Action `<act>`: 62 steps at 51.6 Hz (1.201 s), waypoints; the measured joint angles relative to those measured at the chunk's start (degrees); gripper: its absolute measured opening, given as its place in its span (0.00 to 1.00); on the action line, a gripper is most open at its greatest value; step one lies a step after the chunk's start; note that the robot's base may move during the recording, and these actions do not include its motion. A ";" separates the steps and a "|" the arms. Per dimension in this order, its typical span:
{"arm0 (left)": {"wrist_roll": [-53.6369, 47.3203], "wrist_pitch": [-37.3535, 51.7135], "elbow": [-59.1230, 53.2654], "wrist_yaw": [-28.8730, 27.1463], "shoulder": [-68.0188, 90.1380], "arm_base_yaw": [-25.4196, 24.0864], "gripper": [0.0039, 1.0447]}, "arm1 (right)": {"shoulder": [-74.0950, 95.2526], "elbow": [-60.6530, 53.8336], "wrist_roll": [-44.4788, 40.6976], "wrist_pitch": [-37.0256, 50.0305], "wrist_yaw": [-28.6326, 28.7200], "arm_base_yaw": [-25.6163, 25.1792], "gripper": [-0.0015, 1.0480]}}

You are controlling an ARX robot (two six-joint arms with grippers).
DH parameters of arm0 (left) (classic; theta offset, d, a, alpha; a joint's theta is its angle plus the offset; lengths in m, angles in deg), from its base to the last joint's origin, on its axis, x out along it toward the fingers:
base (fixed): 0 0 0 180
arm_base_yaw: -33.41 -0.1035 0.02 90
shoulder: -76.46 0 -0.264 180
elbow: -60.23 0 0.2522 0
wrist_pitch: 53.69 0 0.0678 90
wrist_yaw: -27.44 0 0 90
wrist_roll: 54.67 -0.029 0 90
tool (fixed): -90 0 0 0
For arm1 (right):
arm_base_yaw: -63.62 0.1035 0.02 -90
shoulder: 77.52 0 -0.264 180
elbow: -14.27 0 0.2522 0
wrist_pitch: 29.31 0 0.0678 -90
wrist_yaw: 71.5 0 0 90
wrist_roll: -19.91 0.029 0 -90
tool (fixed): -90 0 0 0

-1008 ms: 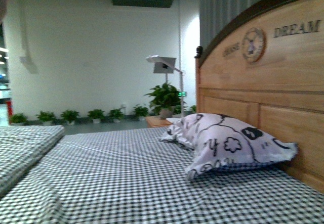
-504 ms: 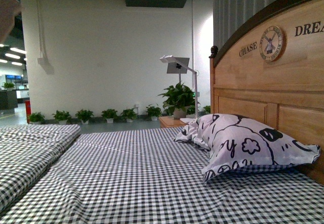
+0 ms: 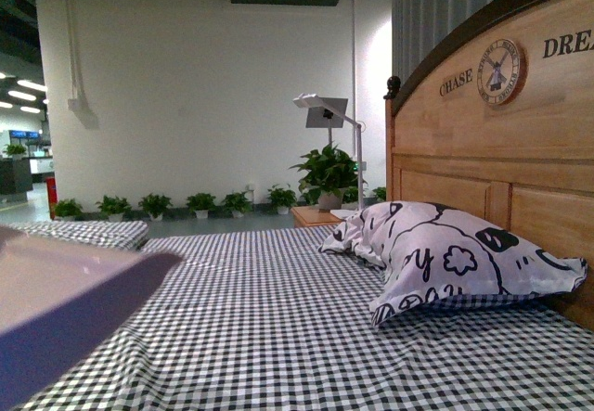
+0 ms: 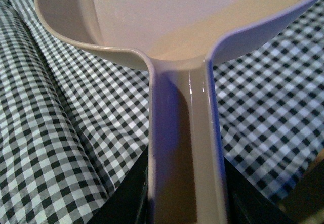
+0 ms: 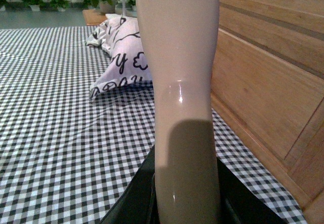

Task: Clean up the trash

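— What is new on your left?

— The pale pinkish plastic dustpan (image 3: pixel 65 290) has swung down into the lower left of the front view, low over the black-and-white checked bed sheet (image 3: pixel 278 337). Half a second ago only a sliver of it showed in the top corner. My left tool (image 4: pixel 188 206) is clamped on its handle, a dark jaw pressing on either side.

— And the trash?

— I cannot find it. No crumpled whitish scrap shows on the sheet in any view. It may be hidden behind the pan or out of frame.

— The middle and the right?

— The white pillow with black cartoon drawings (image 3: pixel 445 258) lies against the wooden headboard (image 3: pixel 501 151), about where it was. My right tool (image 5: pixel 186 206) is closed round the glossy cream-white brush handle (image 5: pixel 182 82); the bristles are out of view.

— So what does that mean?

— I judge the pan is now down where it can catch and the brush is ready, but sweeping has not begun. I must find the scrap first.
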 joint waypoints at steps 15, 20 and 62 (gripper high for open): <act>-14.40 -11.39 6.21 -2.16 11.61 3.32 0.26 | 0.00 0.00 0.00 0.00 0.02 0.00 0.19; -15.91 -11.74 6.19 -3.87 13.44 5.20 0.26 | 0.00 0.00 0.00 0.00 0.02 0.00 0.19; -17.68 3.10 6.43 -12.55 29.44 16.48 0.26 | 0.00 0.00 0.00 0.00 0.02 0.00 0.19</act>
